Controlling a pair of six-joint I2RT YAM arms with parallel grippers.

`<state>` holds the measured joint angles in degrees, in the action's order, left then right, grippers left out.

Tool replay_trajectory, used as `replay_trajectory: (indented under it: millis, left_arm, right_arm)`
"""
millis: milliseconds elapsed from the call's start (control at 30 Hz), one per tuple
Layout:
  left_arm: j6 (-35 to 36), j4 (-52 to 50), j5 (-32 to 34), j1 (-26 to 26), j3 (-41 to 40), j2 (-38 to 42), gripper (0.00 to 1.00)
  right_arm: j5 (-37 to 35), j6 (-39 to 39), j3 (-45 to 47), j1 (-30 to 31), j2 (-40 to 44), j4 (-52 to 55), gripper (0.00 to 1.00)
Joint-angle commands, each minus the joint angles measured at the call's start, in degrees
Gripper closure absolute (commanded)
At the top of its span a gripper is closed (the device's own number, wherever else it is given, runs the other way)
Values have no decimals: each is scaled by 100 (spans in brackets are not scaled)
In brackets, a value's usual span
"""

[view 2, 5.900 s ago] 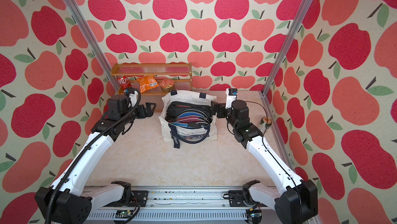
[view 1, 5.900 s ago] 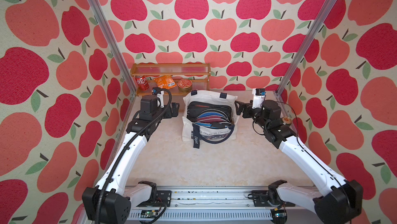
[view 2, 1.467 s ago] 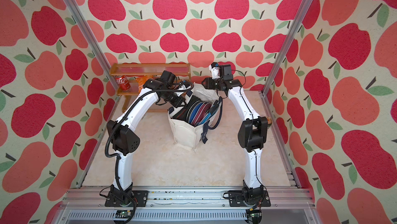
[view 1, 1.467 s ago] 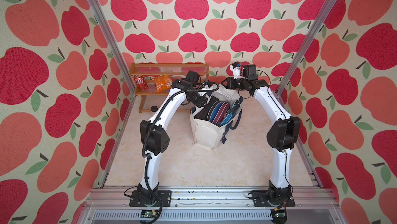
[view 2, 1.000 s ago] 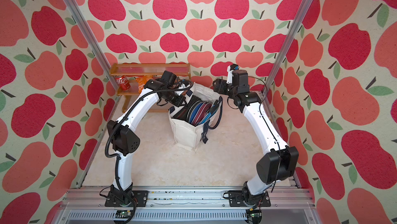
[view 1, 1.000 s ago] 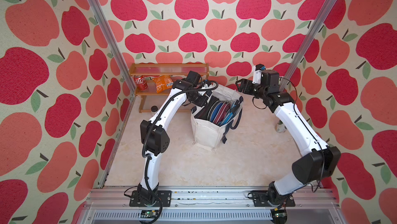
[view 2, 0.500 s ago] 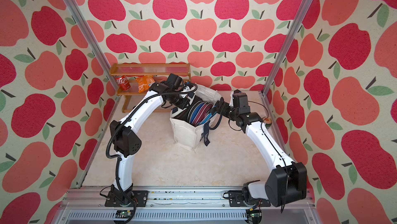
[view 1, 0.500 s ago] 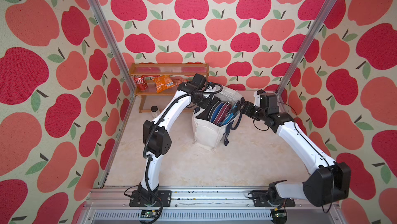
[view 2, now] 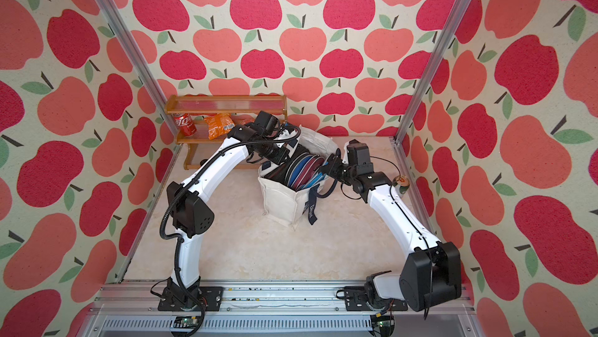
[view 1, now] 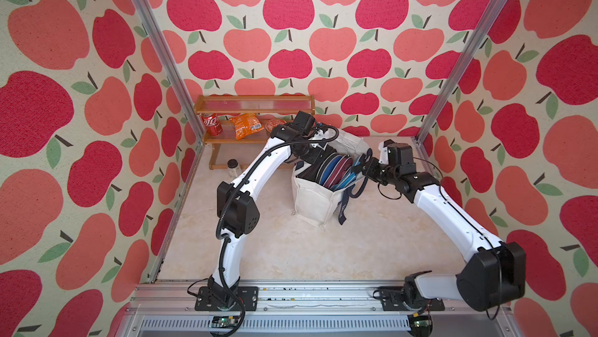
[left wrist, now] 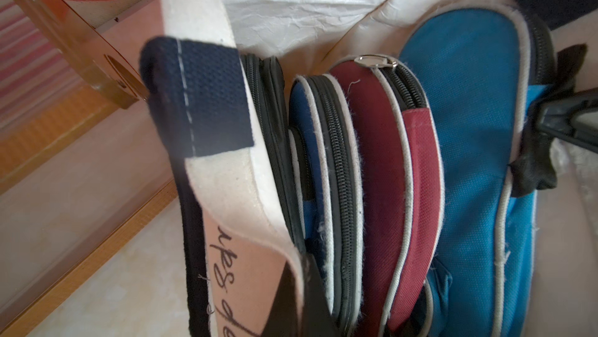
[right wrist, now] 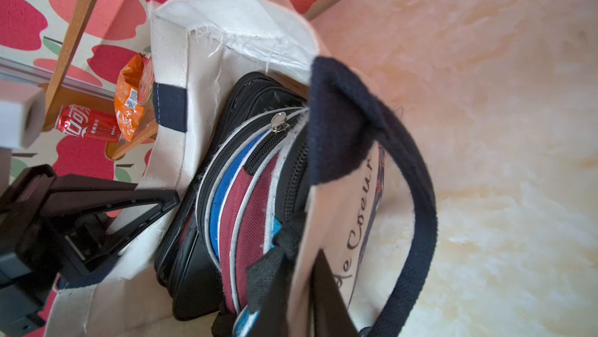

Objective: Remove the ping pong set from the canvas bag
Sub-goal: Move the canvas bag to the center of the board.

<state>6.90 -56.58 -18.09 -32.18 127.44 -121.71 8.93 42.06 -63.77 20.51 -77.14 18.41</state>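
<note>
Left claw (view 1: 312,156) pinches canvas bag (view 1: 311,197) rim; right claw (view 1: 362,165) clamps the same bag's rim.

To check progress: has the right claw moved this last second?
Yes. The right claw came down, away from the back wall, to the canvas bag.

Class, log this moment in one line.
left gripper: shut on canvas bag | right gripper: shut on canvas bag | stage: set inside bag
</note>
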Motion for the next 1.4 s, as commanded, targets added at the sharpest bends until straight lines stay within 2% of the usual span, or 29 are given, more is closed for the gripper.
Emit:
replay_trajectory:
  millis: [0, 67, 167, 200, 300, 767, 1000, 1233, 1300, 1367]
  left_arm:
    - [-89, 23, -15, -133, 149, -11, 98]
    - [-8, -64, 150, -130, 252, -58, 82]
    - [120, -217, 378, -121, 414, -145, 49]
    - [155, -263, 415, -98, 480, -172, 44]
    - [172, -333, 451, -46, 631, -245, 37]
    - [231, -844, 952, 208, 1674, -956, 25]
    - [146, -746, 957, 311, 2059, -1241, 25]
    - [-27, -807, 728, 259, 2215, -1453, 35]
    - [-74, -884, 735, 229, 2233, -1515, 53]
    - [-138, -936, 746, 192, 2233, -1547, 84]
  right_arm:
    - [76, -97, 113, 32, 127, 88, 99]
    - [24, -190, 48, 32, 161, 174, 100]
    - [-22, -344, -62, 32, 207, 302, 100]
    - [-31, -386, -95, 32, 224, 342, 100]
    - [-49, -505, -170, 23, 257, 451, 100]
    - [117, -700, -175, 14, 420, 567, 100]
    - [203, -726, -172, 14, 447, 550, 100]
    - [193, -761, -196, 14, 514, 568, 100]
    - [196, -764, -196, 14, 535, 558, 100]
    - [226, -762, -240, 23, 534, 574, 100]
